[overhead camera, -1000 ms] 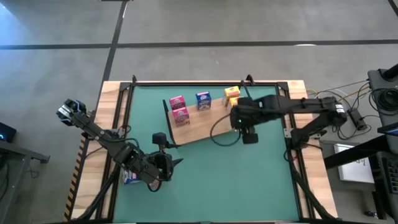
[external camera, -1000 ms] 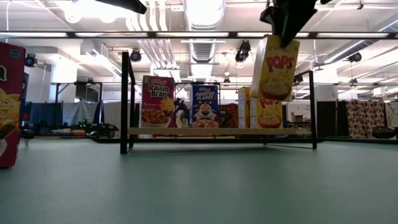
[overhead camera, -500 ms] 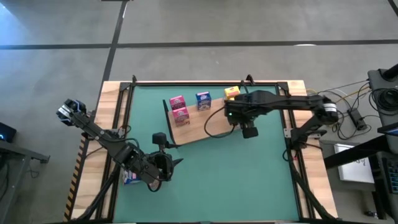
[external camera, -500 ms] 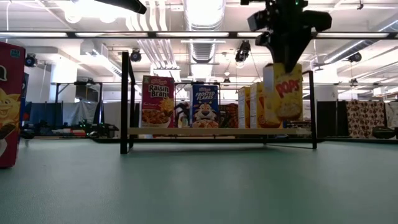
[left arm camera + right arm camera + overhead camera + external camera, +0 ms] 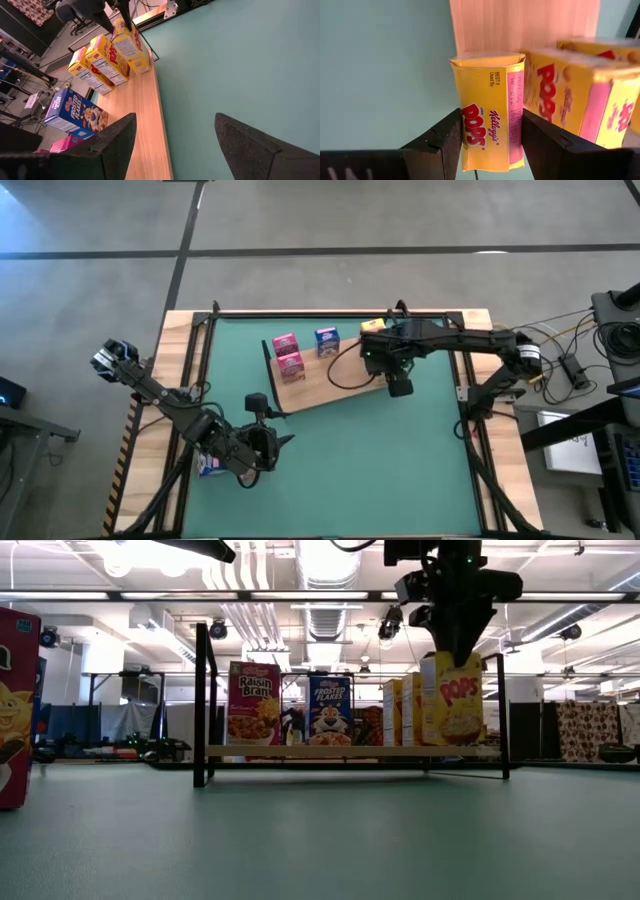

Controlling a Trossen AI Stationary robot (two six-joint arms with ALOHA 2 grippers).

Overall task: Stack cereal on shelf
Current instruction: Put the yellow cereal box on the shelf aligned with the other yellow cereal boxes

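My right gripper (image 5: 456, 638) is over the right end of the shelf (image 5: 320, 383), a light wooden board with black wire frames, and is shut on a yellow Pops cereal box (image 5: 452, 700). Two more yellow boxes (image 5: 580, 95) stand on their bases beside it. A blue box (image 5: 326, 340) and two pink boxes (image 5: 288, 353) stand farther left on the board. My left gripper (image 5: 275, 442) hangs open over the near-left mat, holding nothing. My right gripper pinches the yellow Pops box by its upper part (image 5: 470, 142) between its two fingers (image 5: 440, 145), one on each broad face. The fingers come from above, pointing down. The box is upright, and its bottom (image 5: 452, 743) meets the board beside the other yellow boxes.
A blue box (image 5: 210, 467) lies at the mat's left edge beside my left arm. A large red box side (image 5: 15, 710) fills the low view's left edge. Green mat (image 5: 400, 460) lies open between the shelf and the near edge. A black cable loops off the right arm across the board.
My right gripper has moved toward the far edge and down, carrying the yellow box. The box hung tilted above the shelf and now stands upright, with its bottom at the board next to the other yellow boxes.
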